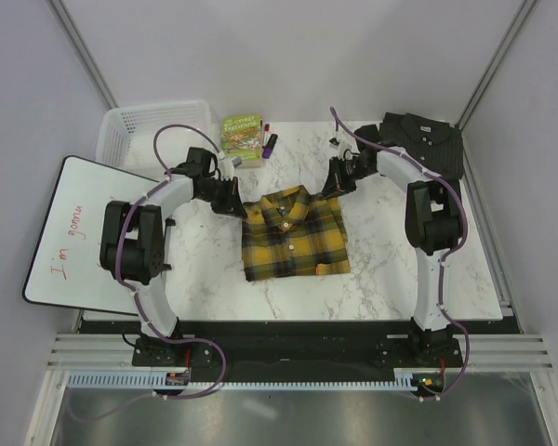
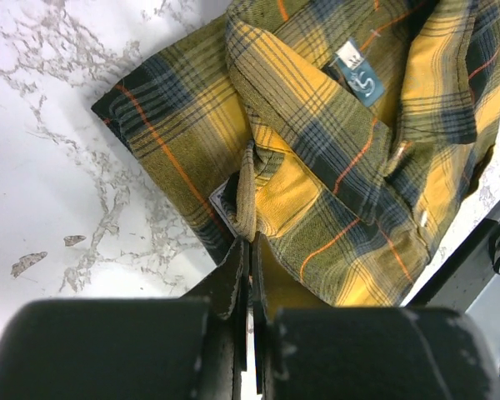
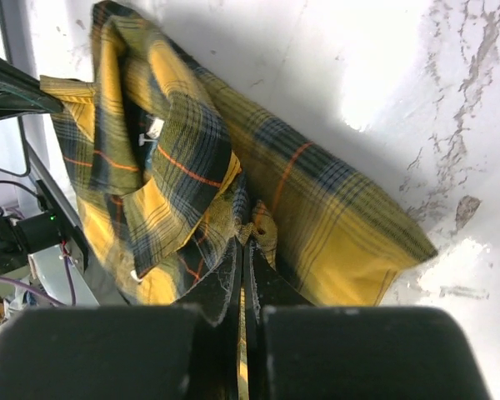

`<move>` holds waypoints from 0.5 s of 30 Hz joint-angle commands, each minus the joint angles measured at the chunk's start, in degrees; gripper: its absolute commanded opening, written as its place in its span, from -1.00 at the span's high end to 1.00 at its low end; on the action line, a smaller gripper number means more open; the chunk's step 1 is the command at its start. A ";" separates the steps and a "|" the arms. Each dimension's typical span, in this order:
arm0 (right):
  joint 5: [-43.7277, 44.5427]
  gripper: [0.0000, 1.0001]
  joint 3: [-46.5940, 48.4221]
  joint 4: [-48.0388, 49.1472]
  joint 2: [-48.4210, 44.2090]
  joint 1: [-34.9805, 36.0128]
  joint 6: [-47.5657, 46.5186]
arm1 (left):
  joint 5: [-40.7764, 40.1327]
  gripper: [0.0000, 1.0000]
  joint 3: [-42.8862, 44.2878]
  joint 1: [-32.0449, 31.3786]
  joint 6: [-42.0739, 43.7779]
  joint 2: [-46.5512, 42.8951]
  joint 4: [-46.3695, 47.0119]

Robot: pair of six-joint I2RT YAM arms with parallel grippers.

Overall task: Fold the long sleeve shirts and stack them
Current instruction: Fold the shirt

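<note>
The plaid shirt [image 1: 294, 234] lies folded mid-frame, the grey shirt [image 1: 425, 141] folded at upper right. Your left end effector [image 2: 250, 246] and right end effector [image 3: 243, 243] each pinch the plaid one's top edge. Stacking looks left to do.
</note>
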 commanded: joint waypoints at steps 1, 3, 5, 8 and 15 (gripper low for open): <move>-2.92 1.00 0.26 -0.73 -6.91 -1.98 -1.58 | 1.34 0.97 1.43 0.12 -0.26 -5.94 1.70; -3.18 1.00 0.17 -1.96 -7.35 -2.78 -2.55 | 1.17 0.97 1.78 0.11 0.09 -6.21 1.61; -3.45 1.00 0.17 -2.66 -7.44 -4.10 -3.51 | 0.99 0.96 2.22 0.11 0.19 -5.77 1.70; -3.19 1.00 -0.09 -2.84 -6.92 -5.42 -4.39 | 1.08 0.97 3.71 0.11 0.19 -4.37 1.96; -0.47 1.00 0.96 -1.79 -0.95 -5.86 -5.36 | -1.55 0.97 7.76 0.11 0.19 2.57 3.36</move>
